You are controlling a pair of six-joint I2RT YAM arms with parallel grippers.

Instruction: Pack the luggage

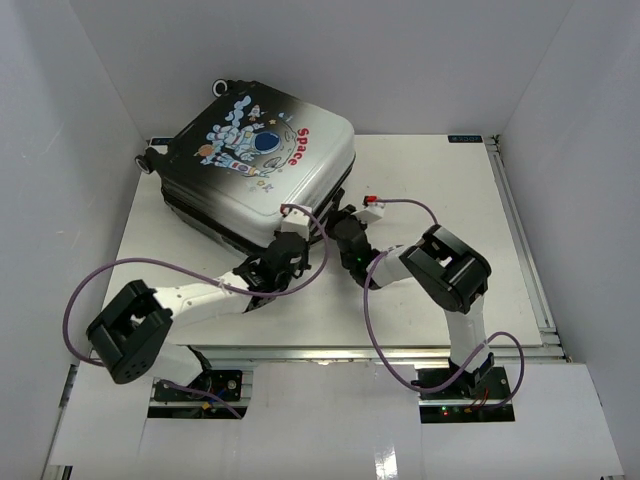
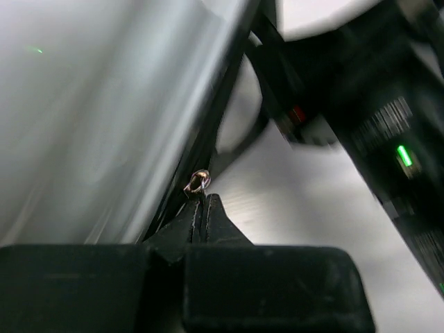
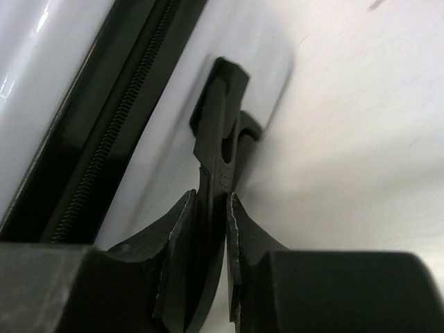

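The luggage (image 1: 260, 165) lies flat and closed at the table's back left, astronaut print and red "Space" facing up. Both grippers meet at its near right edge. My left gripper (image 1: 293, 232) is shut, its tips (image 2: 202, 201) against the black zipper rim (image 2: 215, 118). A small metal ring (image 2: 198, 182) sits right at the tips; whether it is pinched I cannot tell. My right gripper (image 3: 211, 201) is shut on a flat black zipper pull (image 3: 220, 139) that sticks out beside the zipper teeth (image 3: 111, 159) and the white shell (image 3: 35, 83).
The white table (image 1: 440, 200) extends to the right of the suitcase, with a raised rail (image 1: 520, 230) along its right side. White walls enclose the back and both sides. My right arm (image 2: 374, 104) passes close by the left gripper. Purple cables (image 1: 110, 275) loop off both arms.
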